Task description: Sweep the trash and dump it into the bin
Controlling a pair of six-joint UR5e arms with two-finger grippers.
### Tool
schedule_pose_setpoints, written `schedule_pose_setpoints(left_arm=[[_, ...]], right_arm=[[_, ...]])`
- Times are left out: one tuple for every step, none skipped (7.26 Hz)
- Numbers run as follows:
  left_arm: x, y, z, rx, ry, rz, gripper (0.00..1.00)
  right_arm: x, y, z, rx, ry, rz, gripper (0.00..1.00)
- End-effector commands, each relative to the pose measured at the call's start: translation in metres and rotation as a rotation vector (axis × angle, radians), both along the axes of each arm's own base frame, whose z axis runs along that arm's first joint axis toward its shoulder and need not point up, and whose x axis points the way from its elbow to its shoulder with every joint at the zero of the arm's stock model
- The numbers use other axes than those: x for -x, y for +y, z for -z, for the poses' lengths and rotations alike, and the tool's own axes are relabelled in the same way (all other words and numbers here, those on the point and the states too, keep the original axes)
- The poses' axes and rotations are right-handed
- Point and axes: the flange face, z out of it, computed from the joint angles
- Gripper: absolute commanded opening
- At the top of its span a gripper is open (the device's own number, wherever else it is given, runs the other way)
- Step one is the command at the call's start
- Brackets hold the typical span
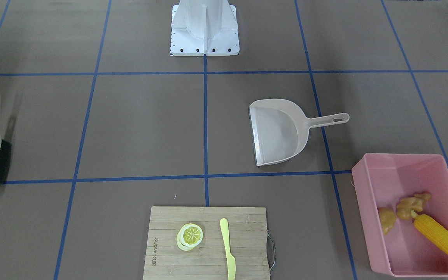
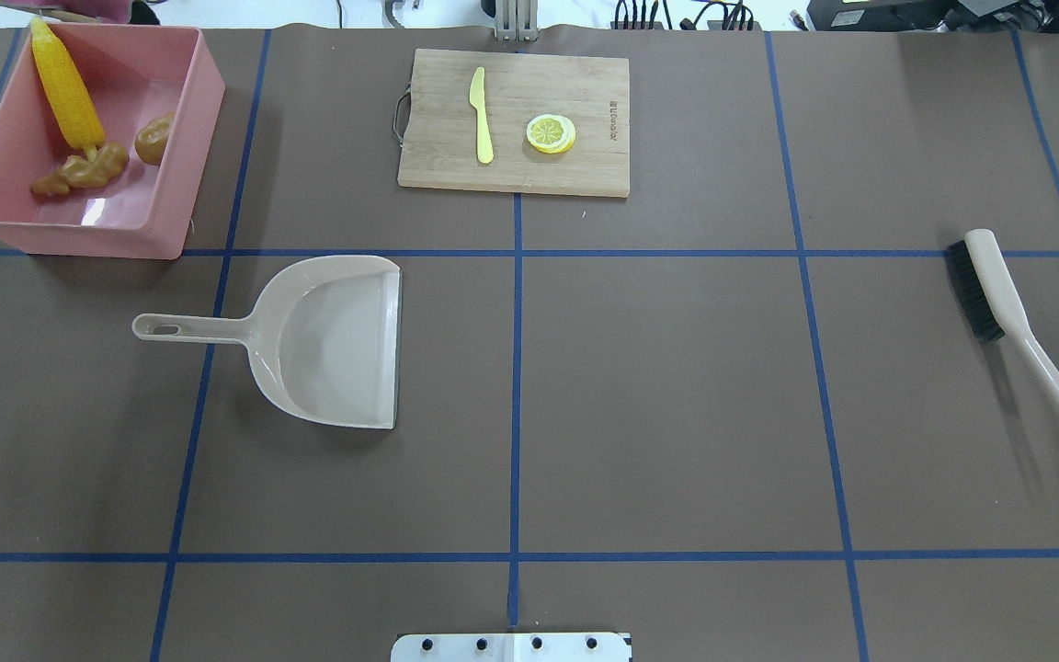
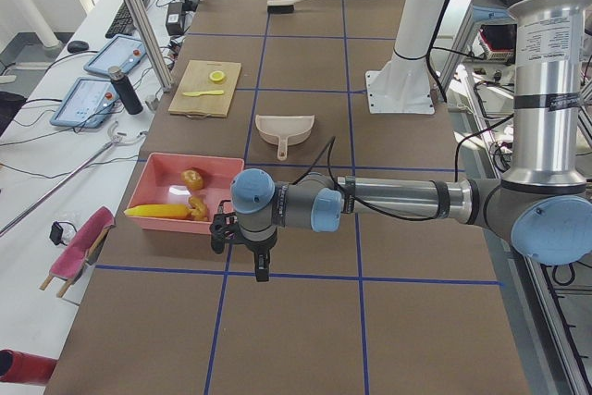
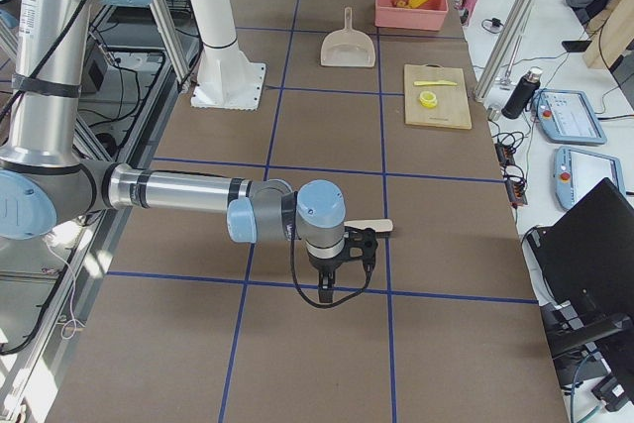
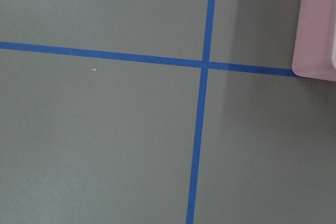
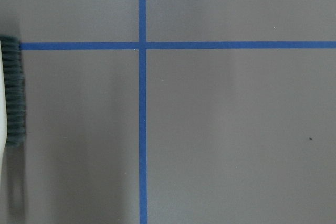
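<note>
The pink bin stands at the far left of the table, also seen in the front view. Inside it lie the yellow corn cob, the brownish potato lump and the tan ginger root. The left gripper hangs above the table beside the bin's near side; a corner of the bin shows in the left wrist view. The right gripper hangs above the table by the brush. Both show only in the side views, so I cannot tell whether they are open or shut.
A beige dustpan lies flat and empty, left of centre. A beige brush lies at the right; its bristles show in the right wrist view. A wooden cutting board at the far edge holds a lemon slice and a pale yellow knife.
</note>
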Motion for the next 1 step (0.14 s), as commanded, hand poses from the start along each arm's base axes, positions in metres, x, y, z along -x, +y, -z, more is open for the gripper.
schedule_pose_setpoints(left_arm=[[0.0000, -0.0001, -0.0002, -0.001, 0.000, 0.000, 0.98]], right_arm=[[0.0002, -0.0002, 0.0005, -0.001, -0.003, 0.000, 1.00]])
